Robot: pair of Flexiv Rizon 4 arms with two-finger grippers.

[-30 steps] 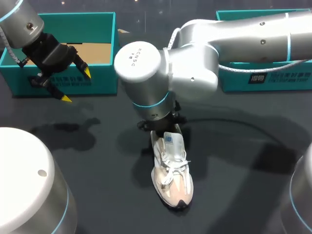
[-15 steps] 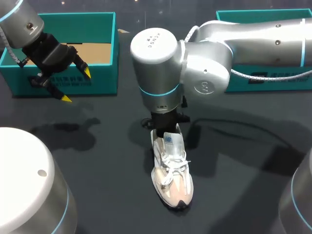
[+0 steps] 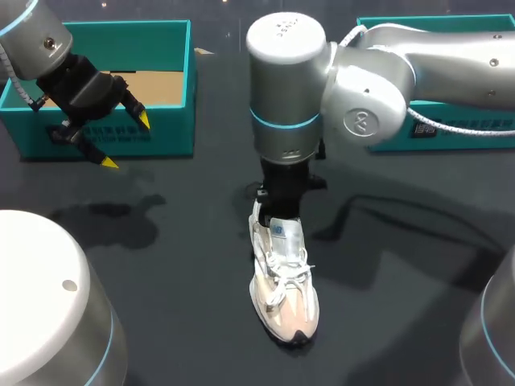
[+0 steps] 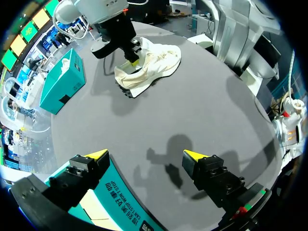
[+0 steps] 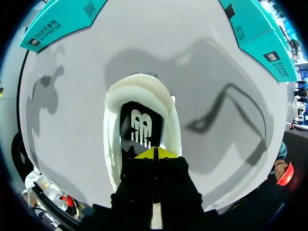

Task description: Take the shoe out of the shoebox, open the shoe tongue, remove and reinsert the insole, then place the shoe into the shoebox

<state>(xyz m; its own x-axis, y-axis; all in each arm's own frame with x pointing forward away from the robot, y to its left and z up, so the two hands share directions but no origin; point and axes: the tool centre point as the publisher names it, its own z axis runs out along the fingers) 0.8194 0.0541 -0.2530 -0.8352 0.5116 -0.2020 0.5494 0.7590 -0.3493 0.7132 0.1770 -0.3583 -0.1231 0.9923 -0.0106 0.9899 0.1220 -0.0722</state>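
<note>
Left hand (image 3: 125,142) hangs with fingers spread; right hand (image 5: 155,154) points straight down, fingertips pressed together.

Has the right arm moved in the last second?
Yes. Its silver wrist housing swung away from the left teal cardboard shoebox toward the right teal shoebox, while the white mesh sneaker under it stayed put.

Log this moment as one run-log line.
shoe: out of shoebox, upright | right gripper: shut, tips at shoe opening over insole | left gripper: open, empty, by shoebox front
</note>
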